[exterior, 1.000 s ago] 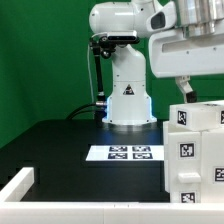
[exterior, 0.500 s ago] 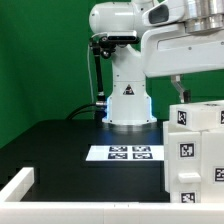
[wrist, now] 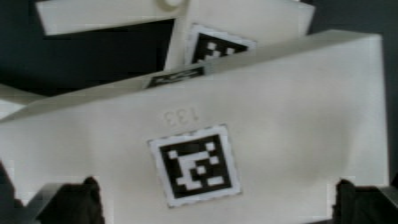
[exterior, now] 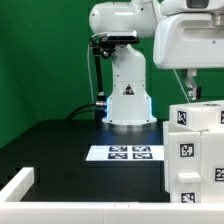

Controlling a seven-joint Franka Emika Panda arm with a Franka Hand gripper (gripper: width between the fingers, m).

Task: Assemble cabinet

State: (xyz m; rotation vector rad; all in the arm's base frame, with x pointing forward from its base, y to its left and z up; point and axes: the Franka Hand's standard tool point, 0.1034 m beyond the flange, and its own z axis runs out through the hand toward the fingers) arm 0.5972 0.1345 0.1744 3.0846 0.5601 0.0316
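White plastic fills my wrist view: the cabinet [wrist: 196, 130], tags on its faces, lies right under my claw [wrist: 210, 203]. My fingertips [wrist: 71, 203] show dark at either side, spread apart and holding nothing. In the exterior view the cabinet [exterior: 196, 150] stands on the black desk [exterior: 70, 140] at the view's right, near edge, with my claw [exterior: 186, 90] just above its top. The marker board [exterior: 122, 153] lies flat left of it.

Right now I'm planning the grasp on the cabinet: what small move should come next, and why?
Probably turn the gripper further to line up with the white part before lowering: the gripper hangs above the cabinet, apart from it, and the wrist view shows its fingertips spread over a tagged white panel wider than their gap.
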